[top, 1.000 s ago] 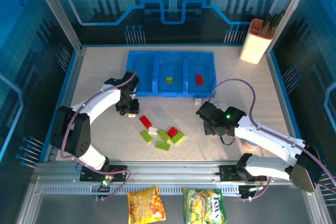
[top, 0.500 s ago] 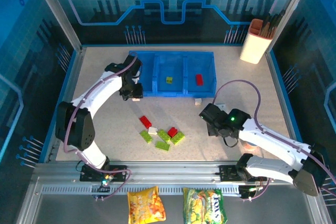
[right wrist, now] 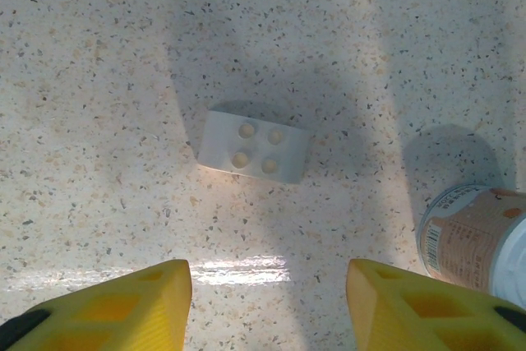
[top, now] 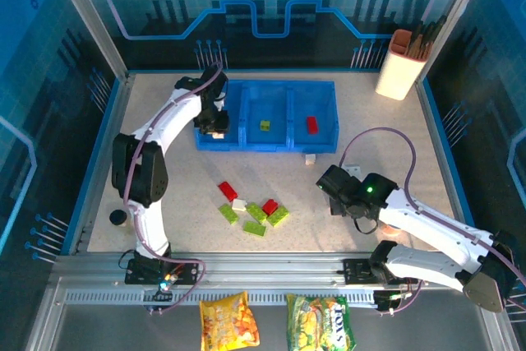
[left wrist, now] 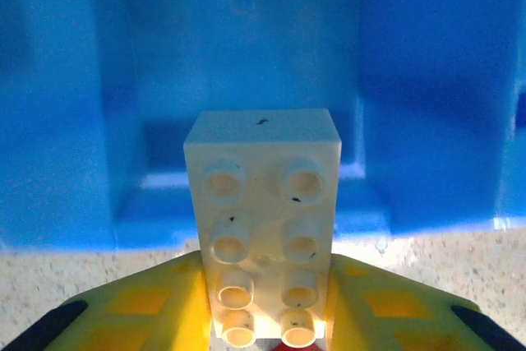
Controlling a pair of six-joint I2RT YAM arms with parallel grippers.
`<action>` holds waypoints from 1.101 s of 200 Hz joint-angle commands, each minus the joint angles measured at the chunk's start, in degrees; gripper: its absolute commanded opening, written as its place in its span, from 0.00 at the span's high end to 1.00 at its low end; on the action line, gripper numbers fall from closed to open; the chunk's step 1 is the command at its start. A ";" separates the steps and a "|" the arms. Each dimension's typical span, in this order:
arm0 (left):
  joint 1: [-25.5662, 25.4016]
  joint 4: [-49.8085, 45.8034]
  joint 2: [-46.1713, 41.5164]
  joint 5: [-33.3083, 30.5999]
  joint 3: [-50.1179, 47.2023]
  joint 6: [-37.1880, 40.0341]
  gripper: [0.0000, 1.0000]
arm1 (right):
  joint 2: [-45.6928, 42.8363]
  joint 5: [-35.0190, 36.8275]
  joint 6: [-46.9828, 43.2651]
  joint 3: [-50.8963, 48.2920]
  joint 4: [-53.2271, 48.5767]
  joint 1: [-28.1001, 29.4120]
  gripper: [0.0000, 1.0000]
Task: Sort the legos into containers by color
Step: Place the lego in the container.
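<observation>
legos are mid-sort, and the left gripper (top: 216, 127) is the busy one: its jaws are clenched on a cream brick (left wrist: 263, 219), studs facing the wrist camera, carried up at the left end of the blue tray (top: 267, 149). the step in hand looks like delivery. the middle compartment holds a lime brick (top: 265, 125) and the right one a red brick (top: 312, 124), so the bare left compartment (top: 222, 108) is the likely home for cream. from the wrist view the tray wall sits right ahead, so whether the brick has cleared the rim is hard to say. the next move calls for getting it over that compartment and letting go without clipping the wall. over on the other side, the right gripper (right wrist: 267, 285) hangs with jaws parted and nothing between them, above a white brick (right wrist: 253, 146) lying alone on the table, a can (right wrist: 472, 236) close by that could crowd the fingers. the pile of red, green and white bricks (top: 255, 211) waits mid-table. the utensil cup (top: 401, 63) and snack bags (top: 279, 320) sit well clear.
</observation>
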 commanded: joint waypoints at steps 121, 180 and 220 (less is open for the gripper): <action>2.46 -3.57 23.86 -1.33 23.28 4.79 0.63 | 2.54 1.38 1.95 0.46 -3.00 0.84 0.46; 2.69 -4.43 27.03 -4.13 25.50 5.75 0.62 | 3.10 1.44 1.96 1.55 -4.32 1.10 0.46; 2.74 -3.96 27.56 -3.70 25.43 5.78 0.60 | 2.87 1.53 2.57 2.03 -5.32 1.34 0.46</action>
